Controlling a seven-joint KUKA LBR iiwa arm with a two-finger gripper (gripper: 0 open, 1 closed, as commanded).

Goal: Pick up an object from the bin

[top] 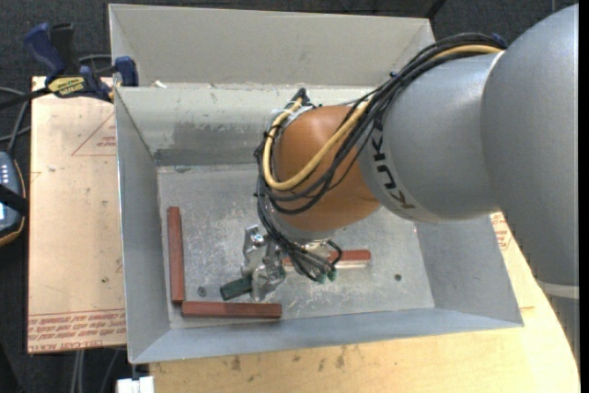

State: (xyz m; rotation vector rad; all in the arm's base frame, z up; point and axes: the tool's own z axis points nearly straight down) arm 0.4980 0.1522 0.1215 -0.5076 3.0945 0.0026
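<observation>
As the arm (479,133) leans in from the right, its orange cover (322,170) and cables (414,69) sit above the gripper (263,273), which is down near the floor of the bin (138,216). Whether the gripper is open or closed I cannot tell, because wrist hardware blocks the view.

The nearest thing is a small dark piece (234,290), lying flat just lower-left of the gripper. It is touching or almost touching; I cannot tell which.

A long brown bar (232,310) lies flat just below the gripper, beyond the dark piece, with its right end roughly under the gripper. A second brown bar (175,255) lies well left of the gripper, running front to back. Its near end meets the long brown bar's left end in an L.

A short red bar (354,259) pokes out just right of the gripper, partly hidden by cables.
</observation>
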